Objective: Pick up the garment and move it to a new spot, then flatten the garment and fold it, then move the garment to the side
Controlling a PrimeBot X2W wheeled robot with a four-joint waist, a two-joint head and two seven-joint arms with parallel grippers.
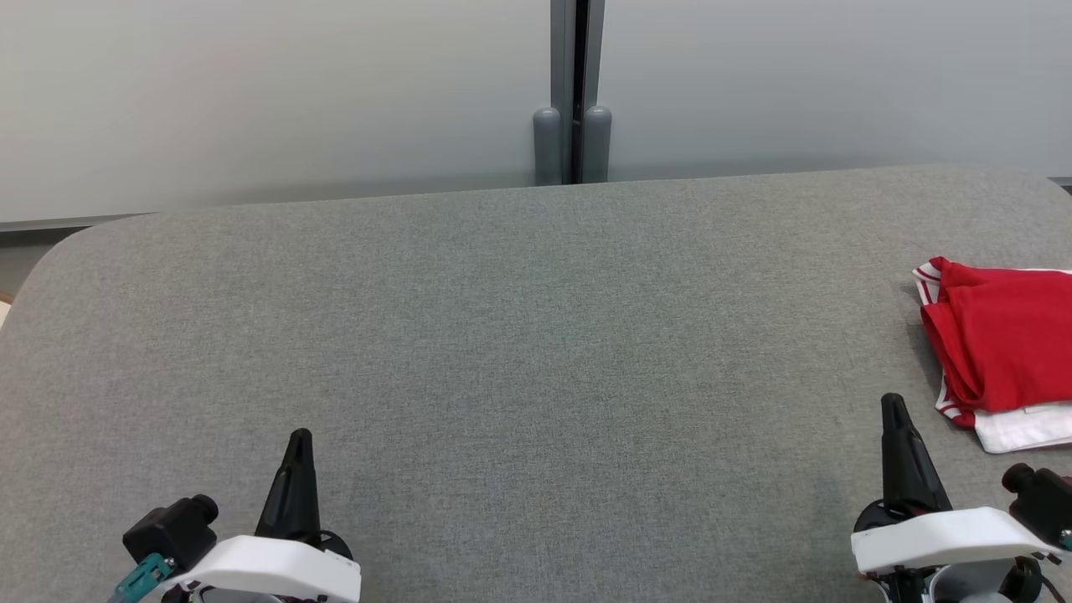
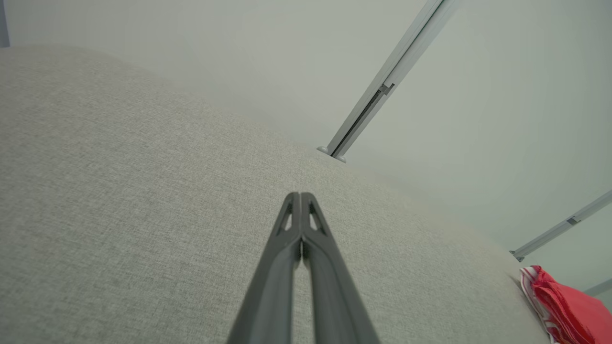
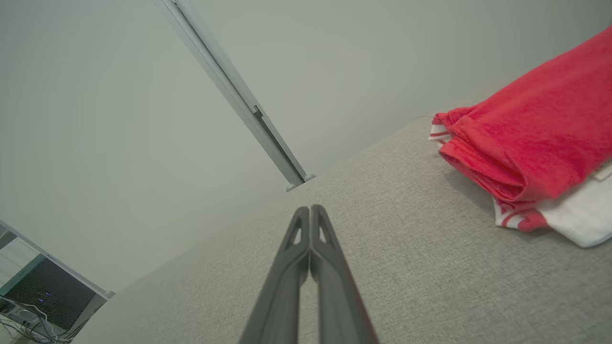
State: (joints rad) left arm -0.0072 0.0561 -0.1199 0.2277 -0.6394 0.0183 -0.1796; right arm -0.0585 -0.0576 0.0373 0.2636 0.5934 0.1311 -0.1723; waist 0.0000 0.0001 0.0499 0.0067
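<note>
Left jaws and right jaws are down by the near edge of the grey counter (image 1: 536, 352), both pressed together on nothing. Folded red-and-white garment (image 1: 1001, 335) lies at the counter's right edge, near the right jaws.

Table (image 1: 502, 335) is showing coarse matt grey woven cloth, garment (image 3: 535, 129) soft red-and-white knit, left gripper (image 2: 300, 195) and right gripper (image 3: 310, 208) matt dark plastic.

Garment (image 1: 1005, 335) on table (image 1: 536, 352) at right edge, right hand (image 1: 894, 405) near it, left hand (image 1: 300, 438) well apart, leftward
</note>
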